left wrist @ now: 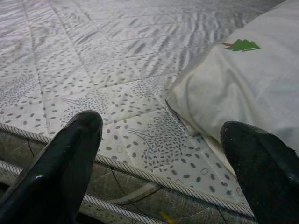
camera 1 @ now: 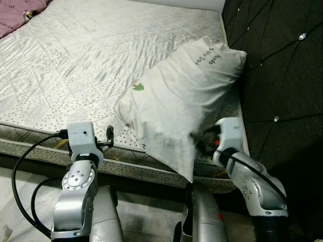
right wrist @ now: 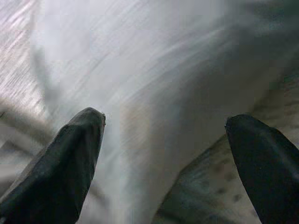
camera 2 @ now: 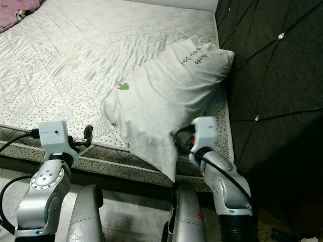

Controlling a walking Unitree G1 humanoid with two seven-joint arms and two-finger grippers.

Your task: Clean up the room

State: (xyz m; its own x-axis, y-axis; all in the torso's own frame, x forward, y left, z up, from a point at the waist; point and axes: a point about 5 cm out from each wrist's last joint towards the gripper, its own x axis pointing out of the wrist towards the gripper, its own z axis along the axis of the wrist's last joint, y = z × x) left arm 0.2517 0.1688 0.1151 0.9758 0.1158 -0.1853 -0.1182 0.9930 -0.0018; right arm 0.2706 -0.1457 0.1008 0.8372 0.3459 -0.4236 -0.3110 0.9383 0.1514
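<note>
**Pillow at the mattress's near edge, both claws spread**

Nearest the camera, two silver arms reach to the mattress (camera 1: 75, 65). Left gripper (left wrist: 161, 154) hovers over the near edge, fingers (left wrist: 65, 158) wide apart and empty, just beside the pillow's corner. Right gripper (right wrist: 163, 154), also spread, has its tips close to the one white pillow (camera 1: 176, 96), which overhangs that edge. Its wrist picture is blurred. Farther back, the pillow leans toward the dark headboard (camera 1: 282, 75). Pink fabric (camera 1: 20, 15) is cut off at the far corner.
</note>
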